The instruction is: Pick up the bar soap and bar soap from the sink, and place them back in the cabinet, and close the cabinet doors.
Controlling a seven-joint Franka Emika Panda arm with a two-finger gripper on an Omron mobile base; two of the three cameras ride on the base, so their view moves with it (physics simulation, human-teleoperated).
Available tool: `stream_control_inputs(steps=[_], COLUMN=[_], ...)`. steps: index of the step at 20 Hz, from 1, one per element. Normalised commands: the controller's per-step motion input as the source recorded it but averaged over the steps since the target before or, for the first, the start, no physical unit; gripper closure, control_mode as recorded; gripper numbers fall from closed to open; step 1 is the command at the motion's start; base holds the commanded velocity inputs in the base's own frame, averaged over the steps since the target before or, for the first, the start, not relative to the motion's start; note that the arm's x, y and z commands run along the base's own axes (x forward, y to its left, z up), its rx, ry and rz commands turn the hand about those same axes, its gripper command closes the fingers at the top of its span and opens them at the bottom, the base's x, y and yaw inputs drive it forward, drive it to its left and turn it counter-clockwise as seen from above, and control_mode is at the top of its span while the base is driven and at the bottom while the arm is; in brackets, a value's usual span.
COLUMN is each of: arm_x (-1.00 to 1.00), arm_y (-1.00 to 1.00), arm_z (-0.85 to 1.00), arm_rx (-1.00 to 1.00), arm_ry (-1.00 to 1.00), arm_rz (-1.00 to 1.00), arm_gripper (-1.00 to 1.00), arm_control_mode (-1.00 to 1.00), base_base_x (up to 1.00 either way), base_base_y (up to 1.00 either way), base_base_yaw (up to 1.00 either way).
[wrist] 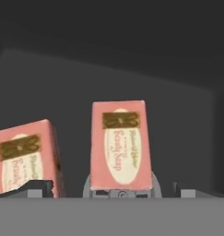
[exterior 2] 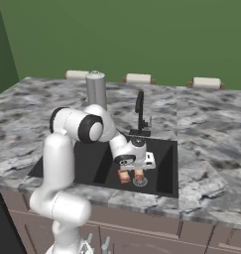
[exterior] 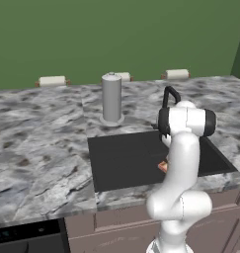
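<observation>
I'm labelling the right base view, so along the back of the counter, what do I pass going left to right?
First white roll → grey cylinder canister → second white roll → third white roll. The black faucet stands nearer, in front of the second roll.

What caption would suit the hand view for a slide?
Two pink bar soaps lie on the dark sink floor before the claw.

Marbled counter (exterior: 42, 143): grey canister (exterior: 111, 99), sink (exterior: 121, 163) holding two soap bars (wrist: 120, 145).
</observation>
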Motion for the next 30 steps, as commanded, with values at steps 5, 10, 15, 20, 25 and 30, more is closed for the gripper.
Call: stream_control_inputs(steps=[5,10,15,20,25,30], arm_x=[0.25,0.25,0.18,0.11,0.06,0.01], arm_y=[0.0,-0.03,-0.02,0.0,0.0,0.0], arm_z=[-0.19,-0.15,-0.16,-0.18,-0.19,-0.2], arm_rx=[0.0,0.0,0.0,0.0,0.0,0.0], arm_ry=[0.0,0.0,0.0,0.0,0.0,0.0], arm_rz=[0.0,0.0,0.0,0.0,0.0,0.0], arm_gripper=[-1.0,-1.0,-1.0,-1.0,-1.0,-1.0], arm_control_mode=[-1.0,-1.0,-1.0,-1.0,-1.0,-1.0], base_base_x=[0.0,0.0,0.0,0.0,0.0,0.0], base_base_y=[0.0,0.0,0.0,0.0,0.0,0.0], base_base_yaw=[0.0,0.0,0.0,0.0,0.0,0.0])
